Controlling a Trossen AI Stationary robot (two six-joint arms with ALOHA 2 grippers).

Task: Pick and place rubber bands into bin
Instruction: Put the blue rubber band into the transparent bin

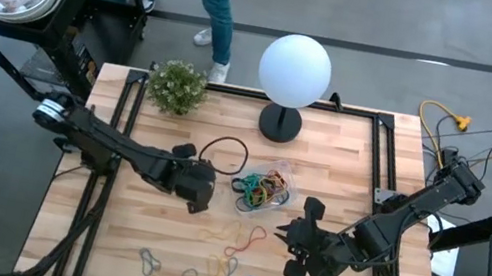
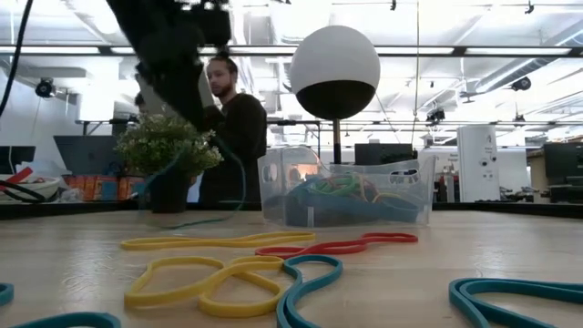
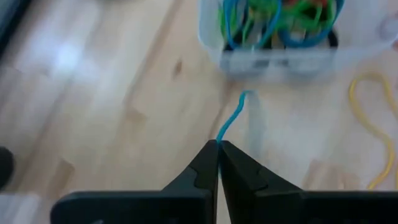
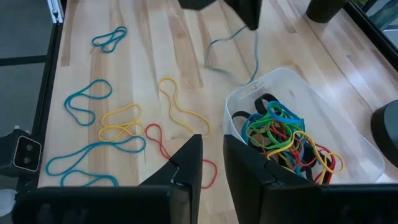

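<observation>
Now the left gripper [image 3: 217, 144], pinching a blue rubber band [image 3: 231, 118], should carry it to the right, over the clear bin's [image 3: 211, 46] rim, before releasing.

No text, label, brand, number or sign can be read anywhere in these views — not on the light wooden table top [image 1: 138, 231], not on the small transparent plastic bin [image 4: 367, 149], and not on the cluttered shelves and monitors of the room behind the table in the low view — any marks there are too small to make out.
</observation>
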